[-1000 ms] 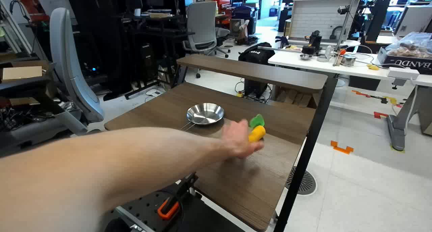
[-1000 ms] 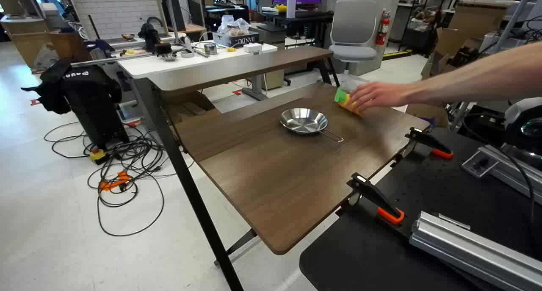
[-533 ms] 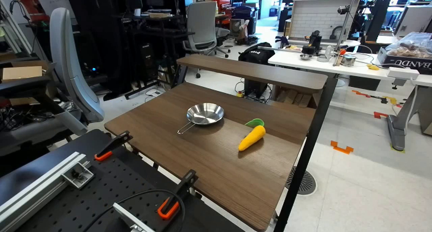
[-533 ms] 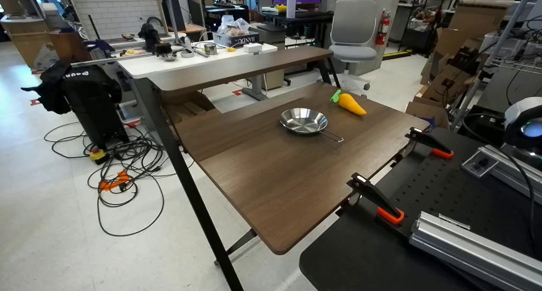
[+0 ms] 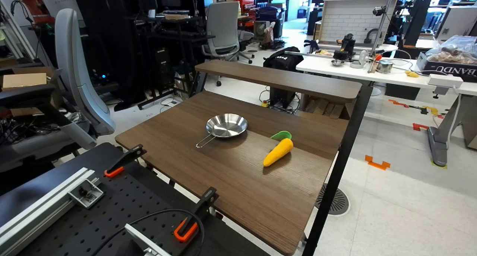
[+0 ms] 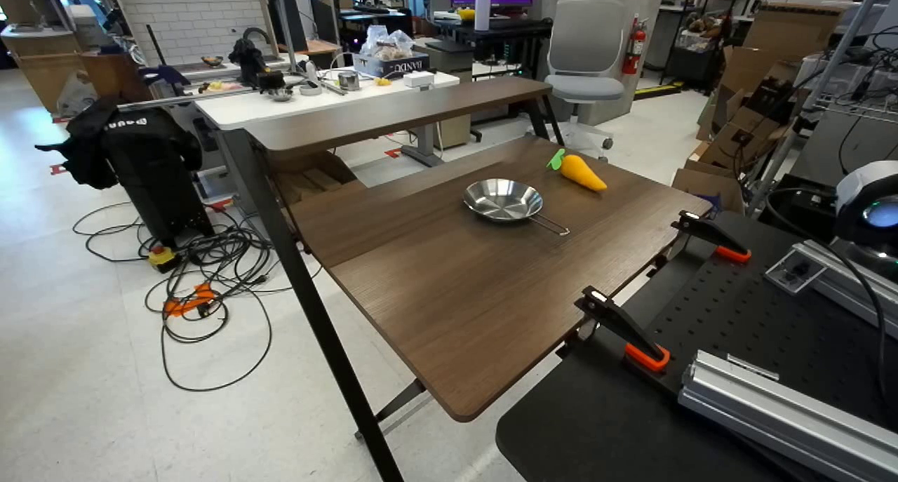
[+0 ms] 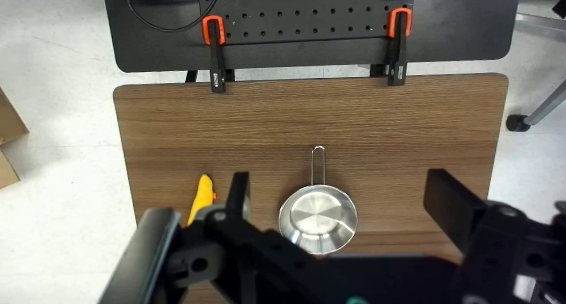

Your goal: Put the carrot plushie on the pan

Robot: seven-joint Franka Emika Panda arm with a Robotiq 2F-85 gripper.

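L to R in the wrist view: there's the carrot (image 7: pixel 202 198), lying on the counter (image 7: pixel 376 127), part hidden by the gripper (image 7: pixel 340 191); its green tuft's out of sight here but shows in both exterior views. Then the pan (image 7: pixel 317 216), clearly apart from the carrot, handle toward the bench (image 7: pixel 309 54). Gripper's fingers are spread wide, no hold on anything. So it's step 1, I'd say: pickup n.y. made. Next move calls for a shift to that view's L, jaws squared across the carrot's body, then down; soft toy, prob. gives a bit when pinched. Pan's shallow, so an off-centre drop could roll out.

Counter's flat, wood-grain. Room, L to R in an exterior view: black bag (image 6: pixel 119 145), cables (image 6: pixel 235 238) tangled on the floor (image 6: pixel 91 313), raised shelf (image 6: pixel 407 110) at counter's back, grey chair (image 6: pixel 586 40) beyond, two clamps (image 6: pixel 617 322) at counter's edge, bench side, cardboard boxes (image 6: pixel 789 26) far R.
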